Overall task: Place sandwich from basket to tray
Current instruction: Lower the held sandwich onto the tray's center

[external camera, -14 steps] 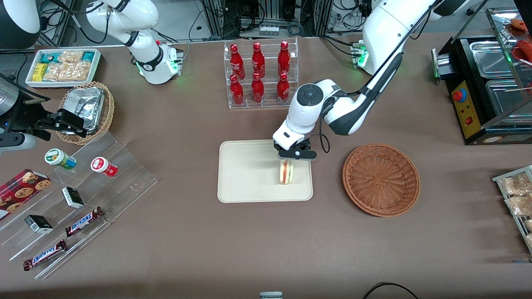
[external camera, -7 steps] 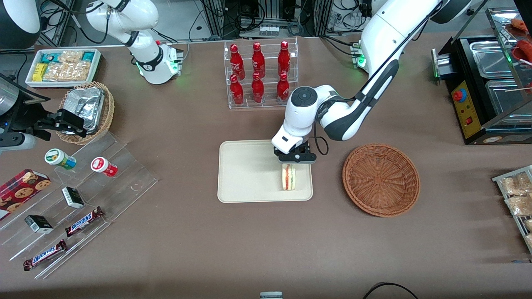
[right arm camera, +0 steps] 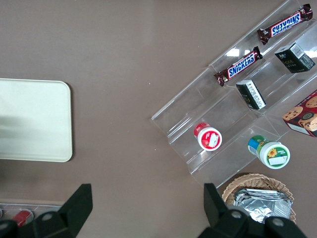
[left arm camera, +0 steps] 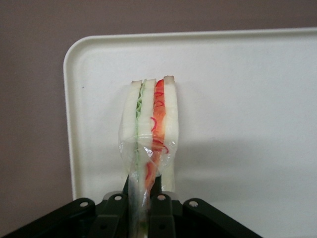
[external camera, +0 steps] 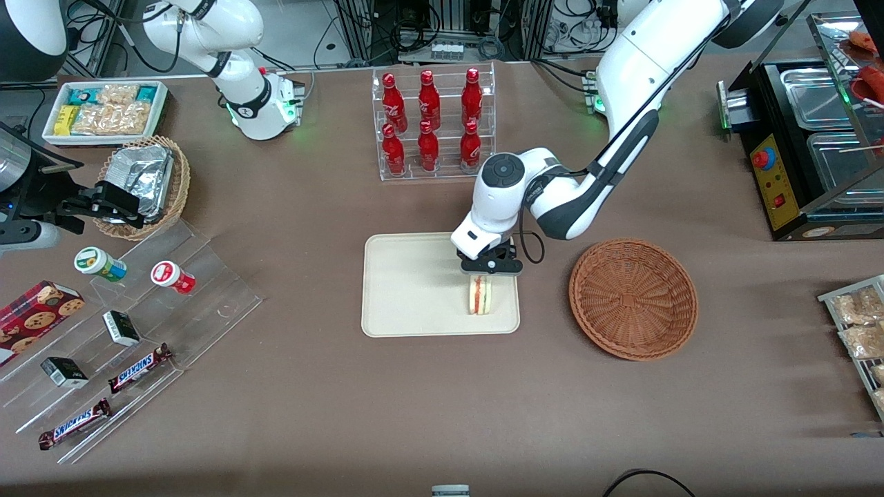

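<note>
My left gripper (external camera: 486, 270) (left arm camera: 141, 187) is shut on the sandwich (external camera: 481, 295) (left arm camera: 151, 124), pinching its clear wrapper between the black fingers (left arm camera: 157, 196). The sandwich is a white wedge with red and green stripes. It stands on edge over the cream tray (external camera: 414, 283) (left arm camera: 247, 99), close to the tray's short rim that faces the basket. Whether it rests on the tray I cannot tell. The round reddish-brown basket (external camera: 608, 276) sits beside the tray, toward the working arm's end, with nothing in it. The parked arm's wrist view also shows a part of the tray (right arm camera: 29, 119).
A clear rack of red bottles (external camera: 431, 124) stands farther from the front camera than the tray. Toward the parked arm's end are a tan basket of foil packets (external camera: 141, 183), a white bin of snacks (external camera: 103, 110) and a clear stepped stand (external camera: 138, 324) with candy bars.
The gripper carried the sandwich a little nearer the front camera and lower over the tray. Over the last half second it barely moved.
</note>
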You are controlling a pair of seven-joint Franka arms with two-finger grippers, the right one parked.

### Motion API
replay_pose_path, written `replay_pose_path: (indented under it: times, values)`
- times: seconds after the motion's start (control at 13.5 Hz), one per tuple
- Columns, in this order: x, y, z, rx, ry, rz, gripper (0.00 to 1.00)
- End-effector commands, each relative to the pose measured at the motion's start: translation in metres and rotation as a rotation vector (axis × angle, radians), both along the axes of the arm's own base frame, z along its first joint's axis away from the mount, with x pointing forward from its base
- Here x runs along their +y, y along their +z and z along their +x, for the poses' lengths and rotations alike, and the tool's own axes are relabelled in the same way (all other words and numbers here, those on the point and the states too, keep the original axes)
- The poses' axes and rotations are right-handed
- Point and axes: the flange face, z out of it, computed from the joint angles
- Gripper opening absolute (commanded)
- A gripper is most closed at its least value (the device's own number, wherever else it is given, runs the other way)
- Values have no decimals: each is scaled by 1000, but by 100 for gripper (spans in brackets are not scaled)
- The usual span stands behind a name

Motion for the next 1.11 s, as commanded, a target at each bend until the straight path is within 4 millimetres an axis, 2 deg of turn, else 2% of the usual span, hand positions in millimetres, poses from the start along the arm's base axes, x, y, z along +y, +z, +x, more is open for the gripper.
replay_pose_path:
  times: [0.0,0.44,0.74,1.03]
  values:
    - [-2,19,11,112,-31,29,0]
    - [-6,30,17,113,-6,11,0]
    - [-9,37,20,150,70,-43,0]
    - [-13,36,22,131,76,-74,0]
